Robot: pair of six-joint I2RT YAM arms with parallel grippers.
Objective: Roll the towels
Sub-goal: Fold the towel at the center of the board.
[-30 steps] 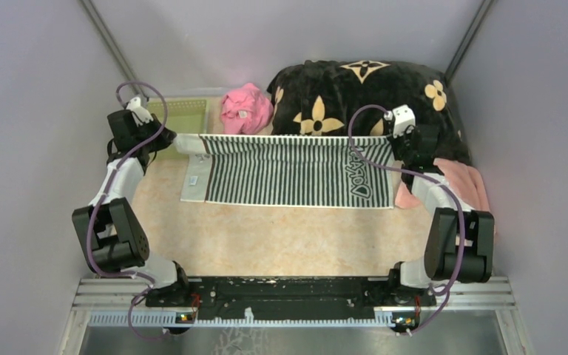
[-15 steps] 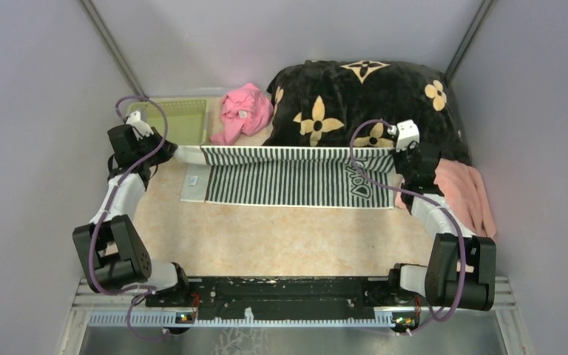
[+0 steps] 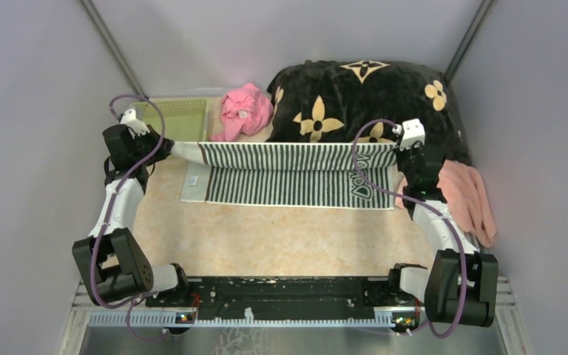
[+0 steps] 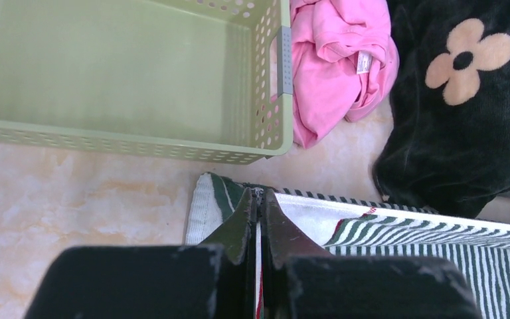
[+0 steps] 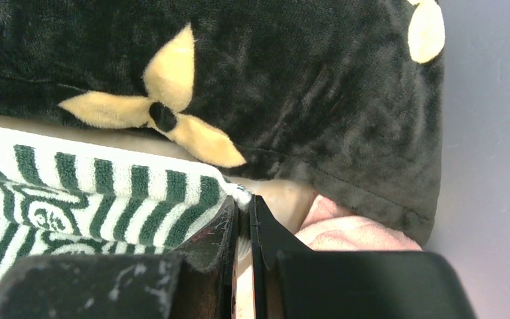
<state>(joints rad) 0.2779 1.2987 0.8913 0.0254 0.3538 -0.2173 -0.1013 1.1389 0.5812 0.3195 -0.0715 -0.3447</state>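
- Blanket (image 3: 340, 89): black, flowered, rear of counter (image 3: 266, 237).
- Striped towel (image 3: 288, 177): mid-counter, far edge lifted taut, near half flat; unrolled.
- Pink towel (image 3: 470, 196): heaped right, beside blanket; unrolled.
- Left hand (image 4: 257, 199): clamped on striped towel's left corner.
- Right hand (image 5: 242, 207): clamped on its right corner.

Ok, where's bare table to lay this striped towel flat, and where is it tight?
Widest bare patch: the table between the striped towel's near edge and the arm bases. The green basket at far left looks empty too. Crowded along the back and right: pink cloth, black blanket, and the salmon towel at the right edge.
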